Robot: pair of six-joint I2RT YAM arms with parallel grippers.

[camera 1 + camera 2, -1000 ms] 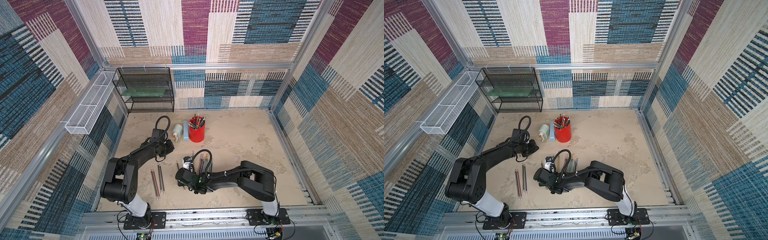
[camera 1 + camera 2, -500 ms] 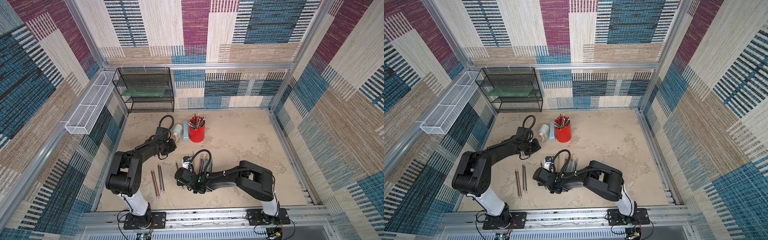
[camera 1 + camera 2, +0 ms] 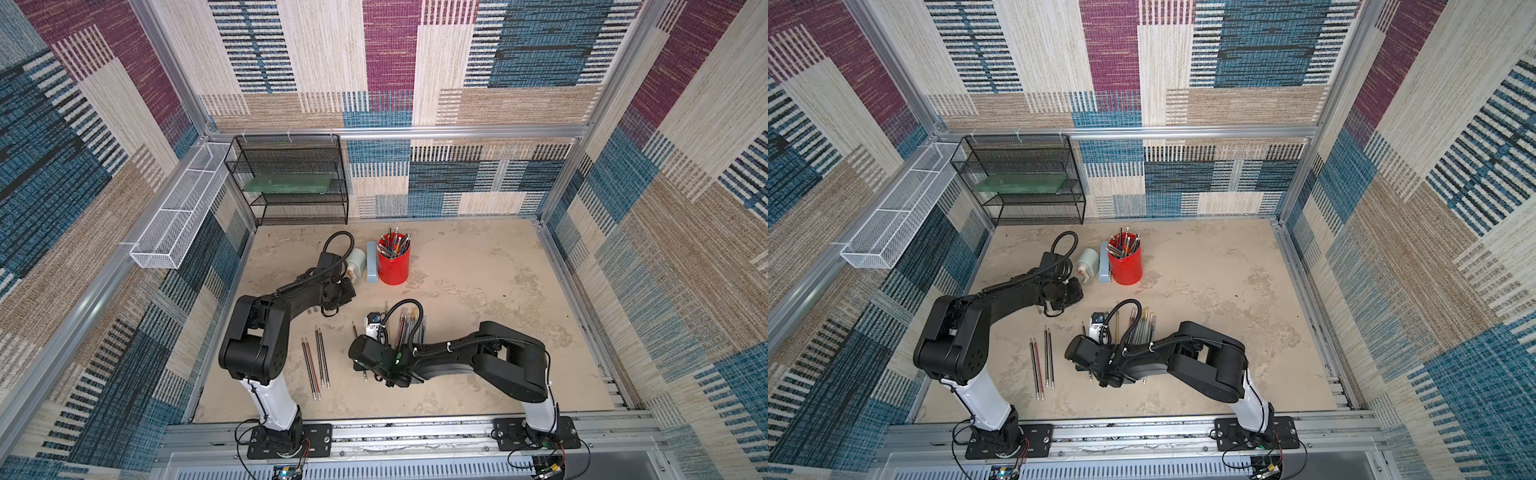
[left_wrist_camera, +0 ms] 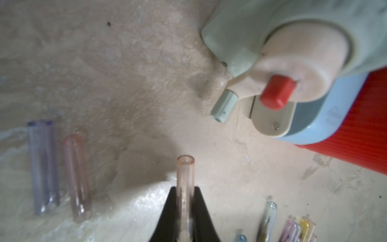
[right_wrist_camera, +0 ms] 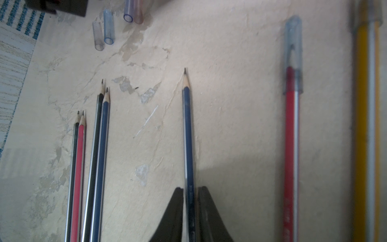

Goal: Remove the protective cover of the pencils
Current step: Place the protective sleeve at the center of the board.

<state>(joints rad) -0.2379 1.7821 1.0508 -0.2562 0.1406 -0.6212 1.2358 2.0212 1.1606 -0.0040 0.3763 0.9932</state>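
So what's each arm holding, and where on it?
Left gripper: clear pink cap, jaws on its body, open mouth sticking out. Right gripper: blue pencil, shaft between the jaws; grip cannot be told.

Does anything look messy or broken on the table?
Nothing looks broken or spilled. The only odd bits are small clear plastic tube caps lying loose on the beige tabletop beside the left gripper, which pinches a peach-tinted clear cap. They look like pencil covers already pulled off; a red pencil wears its own grey cap.
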